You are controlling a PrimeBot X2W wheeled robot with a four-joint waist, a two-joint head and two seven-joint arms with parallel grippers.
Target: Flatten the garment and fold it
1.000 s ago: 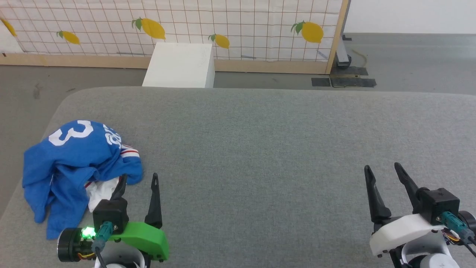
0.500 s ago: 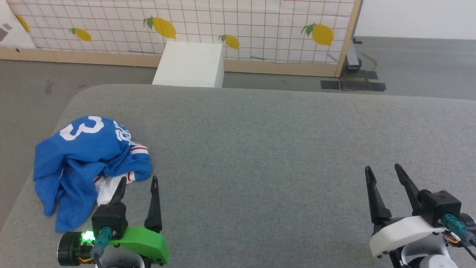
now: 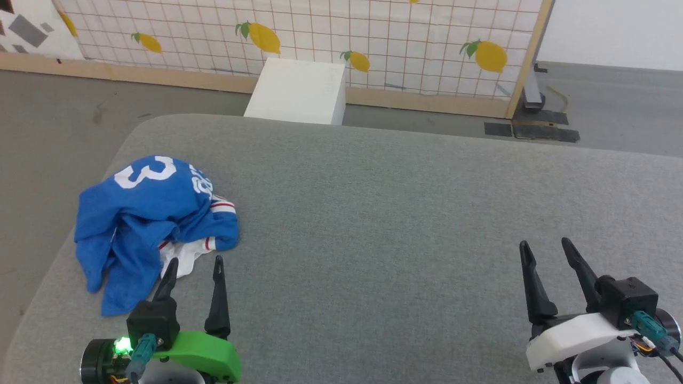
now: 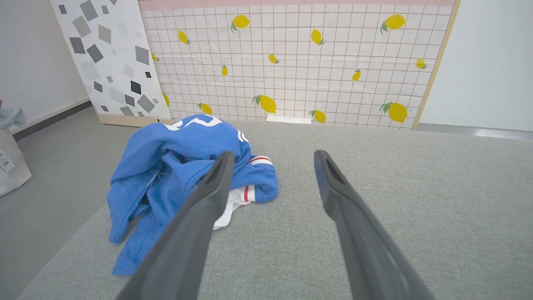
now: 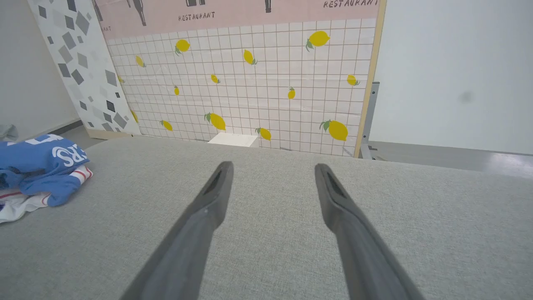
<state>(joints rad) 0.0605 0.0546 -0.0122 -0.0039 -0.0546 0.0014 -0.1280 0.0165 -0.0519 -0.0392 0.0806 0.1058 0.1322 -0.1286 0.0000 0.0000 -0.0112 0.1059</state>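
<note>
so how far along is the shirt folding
Barely begun. Done: nothing; the garment lies crumpled in a heap near the left edge of the table. In hand: the left gripper sits open just beside the heap, gripping nothing; the right gripper is open, well apart. Left: grasp, spread flat, fold.

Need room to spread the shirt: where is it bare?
The grey table is bare from the shirt across to the right gripper. The left edge is crowded: the bunched shirt lies by the left gripper.
</note>
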